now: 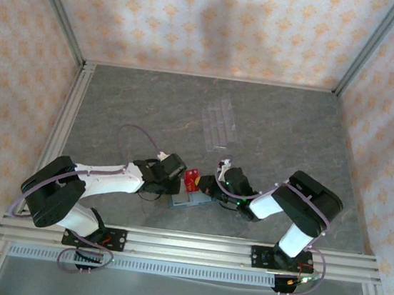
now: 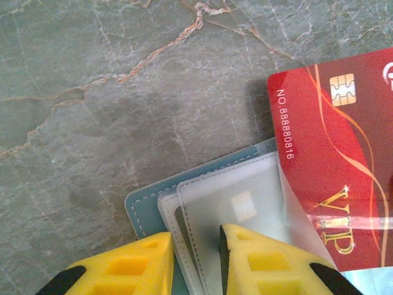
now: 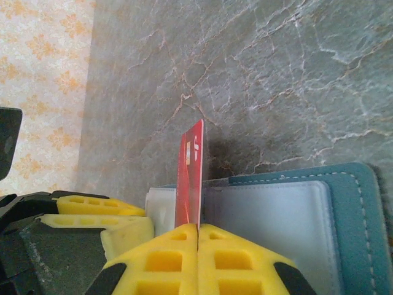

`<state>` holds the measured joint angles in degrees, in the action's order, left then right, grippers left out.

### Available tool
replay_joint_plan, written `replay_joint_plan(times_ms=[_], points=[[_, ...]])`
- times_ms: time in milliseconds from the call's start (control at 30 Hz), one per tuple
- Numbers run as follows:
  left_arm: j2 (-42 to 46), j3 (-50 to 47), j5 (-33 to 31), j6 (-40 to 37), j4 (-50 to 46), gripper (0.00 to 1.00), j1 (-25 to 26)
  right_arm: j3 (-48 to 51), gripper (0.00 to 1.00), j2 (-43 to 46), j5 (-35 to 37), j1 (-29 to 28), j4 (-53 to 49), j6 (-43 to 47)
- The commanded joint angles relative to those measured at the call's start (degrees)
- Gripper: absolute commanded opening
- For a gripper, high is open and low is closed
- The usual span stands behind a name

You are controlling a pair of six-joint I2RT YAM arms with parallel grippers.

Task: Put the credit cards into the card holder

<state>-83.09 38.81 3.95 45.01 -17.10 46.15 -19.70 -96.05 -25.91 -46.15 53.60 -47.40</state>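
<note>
Progress: red VIP card [image 3: 190,178] not yet in | right fingers [image 3: 163,261] clamped on it, edge-on over open card holder [image 3: 363,215], near-centre worktop [image 3: 276,74] | left fingers [image 2: 126,269] slightly apart at pocket edge, grip unclear | left: slide card in

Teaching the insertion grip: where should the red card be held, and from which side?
Coming from the right, pinch the red card at its near end, pads on both flat faces. Thin and on edge, only its faces give purchase, and the far end stays free for the pocket of the card holder. The right gripper does this.
</note>
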Motion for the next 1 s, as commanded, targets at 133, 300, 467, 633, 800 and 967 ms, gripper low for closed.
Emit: replay_joint_plan(times_ms=[133,300,467,633,800,967], points=[[-0.5,-1.6,-1.3,0.4,-2.8,0.26,0.4,3.2,0.0,-0.8,5.2,-1.8,3.4,-2.6],[-0.5,-1.4,-1.4,0.3,-3.0,0.26,0.4,4.4,0.0,-2.2,6.8,-2.2,6.4,-4.1],[-0.6,-1.3,-1.4,0.2,-3.0,0.26,0.5,4.6,0.0,-4.6,7.3,-2.8,8.9,-5.4],[-0.8,-1.0,-1.5,0.1,-3.3,0.26,0.5,6.1,0.0,-5.6,8.9,-3.0,11.8,-6.2],[-1.0,-0.8,-1.7,0.0,-3.4,0.26,0.4,6.6,0.0,-4.2,10.5,-3.7,10.0,-5.7],[-1.2,-0.6,-1.5,0.0,-3.3,0.26,0.4,6.7,0.0,-1.7,13.1,-5.0,5.1,-4.9]])
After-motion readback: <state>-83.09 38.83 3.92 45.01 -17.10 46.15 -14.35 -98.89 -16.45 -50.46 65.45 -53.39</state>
